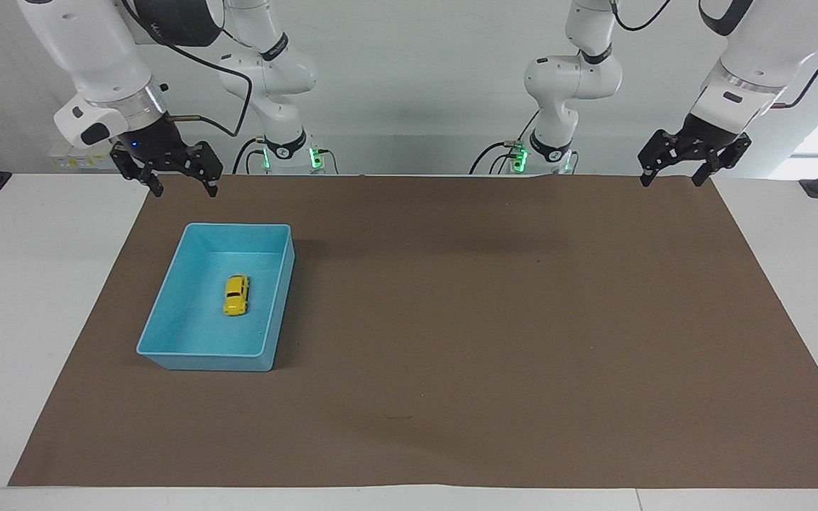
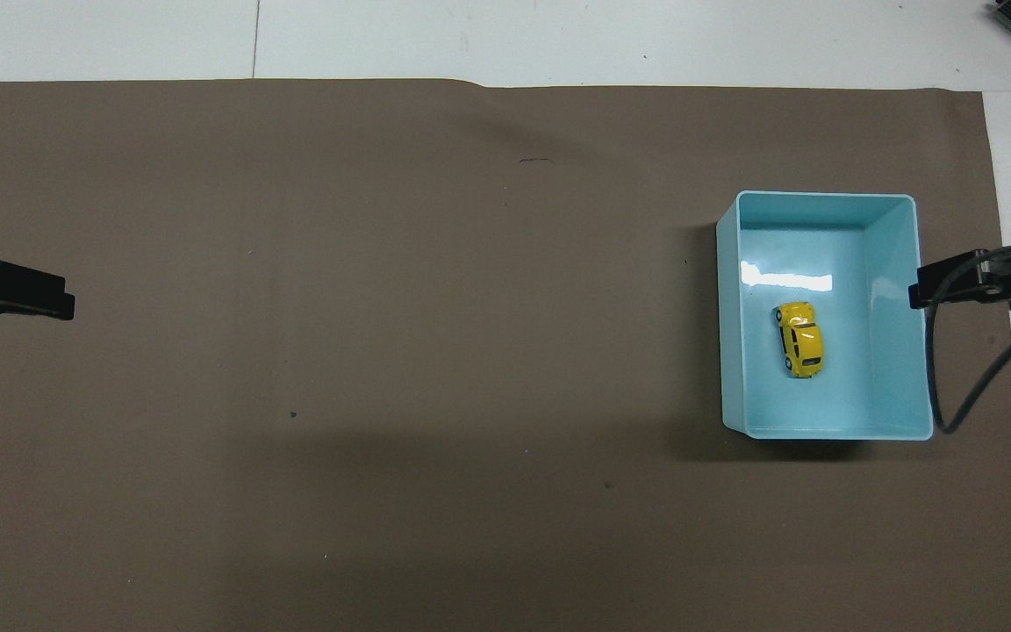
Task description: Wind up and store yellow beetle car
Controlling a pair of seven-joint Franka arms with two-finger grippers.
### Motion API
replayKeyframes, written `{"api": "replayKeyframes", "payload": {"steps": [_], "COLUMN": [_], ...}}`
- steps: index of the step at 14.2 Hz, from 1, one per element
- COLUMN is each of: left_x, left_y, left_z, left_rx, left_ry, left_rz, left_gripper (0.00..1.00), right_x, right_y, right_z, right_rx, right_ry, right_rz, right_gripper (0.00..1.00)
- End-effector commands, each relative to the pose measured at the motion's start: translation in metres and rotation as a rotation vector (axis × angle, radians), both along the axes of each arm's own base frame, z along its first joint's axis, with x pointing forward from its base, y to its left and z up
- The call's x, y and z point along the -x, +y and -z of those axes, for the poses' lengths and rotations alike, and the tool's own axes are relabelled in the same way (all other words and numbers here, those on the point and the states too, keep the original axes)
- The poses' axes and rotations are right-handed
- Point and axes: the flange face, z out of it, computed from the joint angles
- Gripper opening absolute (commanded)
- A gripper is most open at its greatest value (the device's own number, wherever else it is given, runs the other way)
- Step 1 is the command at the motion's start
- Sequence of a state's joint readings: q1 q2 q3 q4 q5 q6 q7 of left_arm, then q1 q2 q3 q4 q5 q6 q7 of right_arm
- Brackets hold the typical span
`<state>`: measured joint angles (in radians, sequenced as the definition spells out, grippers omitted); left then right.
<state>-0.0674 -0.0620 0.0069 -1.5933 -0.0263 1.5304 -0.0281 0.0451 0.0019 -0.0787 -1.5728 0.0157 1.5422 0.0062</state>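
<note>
Overhead view first, working outward from the robots' end: both arms are waiting high at opposite sides of the worktop (image 1: 61, 284), over the brown mat (image 1: 487, 319). Right claw (image 1: 177, 181) is hanging released, holding nothing, above the mat's right edge, just beside the blue bin (image 1: 167, 312). Left claw (image 1: 670, 172) is likewise hanging released and carrying nothing, at the left arm's end, well apart from everything. The bin is sitting on the mat: a rectangular open tub, thin smooth plastic walls, rounded corners, floor glossy enough to be throwing back a bright streak of light. Yellow beetle car (image 1: 236, 294) is resting on its wheels near the middle of the bin's floor, touching no wall, long axis running roughly along the bin's length; so it is looking stored already. Judging the car as very light, rigid, hard-shelled and slick, with a domed roof that is offering poor purchase from above; the wheels are likely letting it roll away under a sideways nudge. Best hold is probably across the flanks, fingers closing on the two doors, coming straight down to clear the walls. Farther out, only bare matte mat, faintly creased, then white worktop.
</note>
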Motion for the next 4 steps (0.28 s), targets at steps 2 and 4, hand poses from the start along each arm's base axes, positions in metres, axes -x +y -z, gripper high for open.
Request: {"api": "replayKeyframes", "payload": {"steps": [2,4], "left_x": [0.0061,0.0060], "left_y": [0.0027,0.0044], "left_z": [-0.0033,-0.0033], "left_rx": [-0.013,-0.013], "left_ry": [0.006,0.006], "left_rz": [0.001,-0.002], "left_gripper": [1.00,1.00], "right_x": [0.0034,0.0035], "right_y": [0.0018,0.0019], "right_z": [-0.0029,-0.0028], "right_rx": [-0.019,-0.020], "right_ry": [-0.002,0.000], "right_rz": [-0.025,-0.025], "right_gripper": [1.00,1.00]}}
